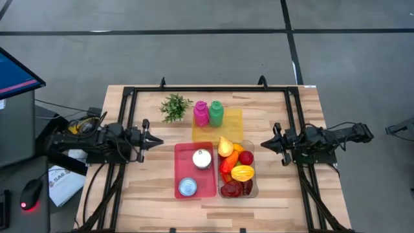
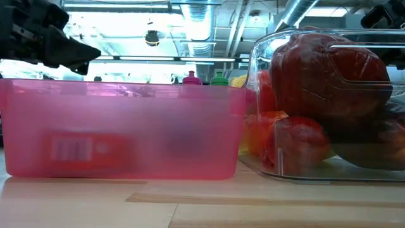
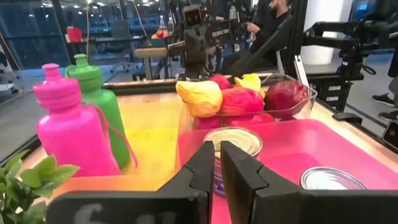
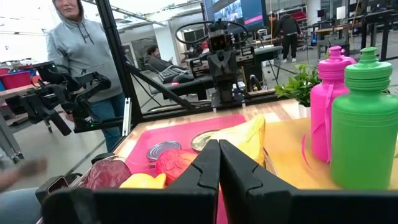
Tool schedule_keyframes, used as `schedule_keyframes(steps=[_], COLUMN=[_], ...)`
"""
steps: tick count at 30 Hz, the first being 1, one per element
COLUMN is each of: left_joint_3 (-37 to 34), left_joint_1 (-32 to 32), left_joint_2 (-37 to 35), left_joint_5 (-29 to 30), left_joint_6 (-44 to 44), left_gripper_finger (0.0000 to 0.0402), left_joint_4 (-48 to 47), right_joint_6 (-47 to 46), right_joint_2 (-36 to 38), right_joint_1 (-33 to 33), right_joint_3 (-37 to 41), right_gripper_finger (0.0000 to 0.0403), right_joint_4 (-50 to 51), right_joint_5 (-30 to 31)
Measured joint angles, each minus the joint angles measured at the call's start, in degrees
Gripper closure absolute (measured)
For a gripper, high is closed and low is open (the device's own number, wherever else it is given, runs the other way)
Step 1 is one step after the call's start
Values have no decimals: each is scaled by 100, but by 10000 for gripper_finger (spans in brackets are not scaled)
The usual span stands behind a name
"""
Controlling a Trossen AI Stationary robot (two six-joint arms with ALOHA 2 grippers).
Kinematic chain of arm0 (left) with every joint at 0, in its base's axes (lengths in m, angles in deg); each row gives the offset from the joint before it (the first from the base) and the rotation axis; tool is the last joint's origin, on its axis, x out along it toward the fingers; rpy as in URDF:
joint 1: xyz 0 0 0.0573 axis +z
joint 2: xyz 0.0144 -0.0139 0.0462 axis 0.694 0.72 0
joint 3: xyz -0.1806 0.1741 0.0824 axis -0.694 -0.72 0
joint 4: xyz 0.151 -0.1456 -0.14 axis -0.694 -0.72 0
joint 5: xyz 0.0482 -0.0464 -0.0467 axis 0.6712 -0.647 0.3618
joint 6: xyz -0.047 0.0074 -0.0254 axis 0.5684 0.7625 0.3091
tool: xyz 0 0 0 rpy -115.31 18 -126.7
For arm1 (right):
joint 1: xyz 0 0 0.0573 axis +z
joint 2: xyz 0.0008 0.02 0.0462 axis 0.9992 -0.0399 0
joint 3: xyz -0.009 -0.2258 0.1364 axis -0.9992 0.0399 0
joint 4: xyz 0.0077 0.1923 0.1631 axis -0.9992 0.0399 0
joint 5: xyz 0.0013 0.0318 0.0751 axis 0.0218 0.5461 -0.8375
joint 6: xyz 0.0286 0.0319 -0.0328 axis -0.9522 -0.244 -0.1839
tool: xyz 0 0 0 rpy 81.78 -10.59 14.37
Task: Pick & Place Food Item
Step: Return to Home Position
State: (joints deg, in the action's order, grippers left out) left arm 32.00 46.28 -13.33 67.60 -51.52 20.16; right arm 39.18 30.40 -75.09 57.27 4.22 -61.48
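Wooden desk (image 1: 272,213) with black rails, seen from above. Left tool (image 1: 158,141) is at the desk's left side, level with the far end of the bins, its fingers drawn narrow and holding nothing; its wrist view shows only a thin slit between them (image 3: 217,152). Right tool (image 1: 264,144) is at the right side, opposite, its fingers pressed together and empty, meeting at the tips in its wrist view (image 4: 218,146). Red bin (image 1: 208,182), centre of the desk, holds two tins: a white-topped can (image 1: 202,158) at the far end and a blue-rimmed can (image 1: 187,187) at the near end. The low view shows a red label with pale bars through the bin wall (image 2: 126,133), its writing unreadable. Transparent bin (image 1: 255,188), just beside the red bin on its right, is filled with fruit: a yellow pear (image 1: 225,147) and a red round fruit at the far end, a yellow starfruit (image 1: 243,173) in the middle, and dark red pieces (image 1: 231,189) at the near end. Yellow mat (image 1: 233,126), behind the bins, carries a pink bottle (image 1: 201,113) and a green bottle (image 1: 216,113) side by side. Small green plant (image 1: 175,107) is left of the bottles. No brand is legible on bottles or tins. A printed sheet (image 1: 61,181) lies off the desk's left edge, its text too small to read. A person in a grey hoodie (image 4: 81,43) stands beyond the desk.
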Motion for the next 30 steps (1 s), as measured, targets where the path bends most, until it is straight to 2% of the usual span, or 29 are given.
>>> schedule_keyframes(steps=[18, 30], left_joint_3=[0, 0], left_joint_1=[0, 0], left_joint_2=[608, 731], left_joint_5=[-1, -1], left_joint_6=[2, 2], left_gripper_finger=[385, 385], left_joint_4=[11, 12], right_joint_6=[-4, -4], right_joint_2=[-2, -2], right_joint_1=[0, -1], right_joint_3=[4, 7], right_gripper_finger=[403, 403], right_joint_4=[0, 0], right_joint_5=[0, 0])
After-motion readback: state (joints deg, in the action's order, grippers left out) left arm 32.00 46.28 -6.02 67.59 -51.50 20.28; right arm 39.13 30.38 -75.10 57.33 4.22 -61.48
